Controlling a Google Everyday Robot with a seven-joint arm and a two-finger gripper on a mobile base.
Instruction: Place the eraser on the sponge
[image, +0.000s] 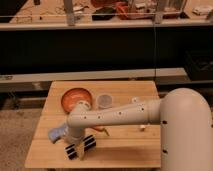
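The pale blue sponge (56, 133) lies flat near the left edge of the wooden table (125, 147). My gripper (81, 146) hangs low over the table just right of and in front of the sponge, at the end of the white arm (120, 116) that reaches in from the right. I cannot pick out the eraser with certainty. A small white piece (142, 128) lies on the table under the arm, to the right.
An orange bowl (76, 98) stands at the back left, with a clear cup (104, 101) beside it. An orange carrot (103, 130) peeks out under the arm. A small white object (134, 99) sits at the back right. A dark shelf wall rises behind the table.
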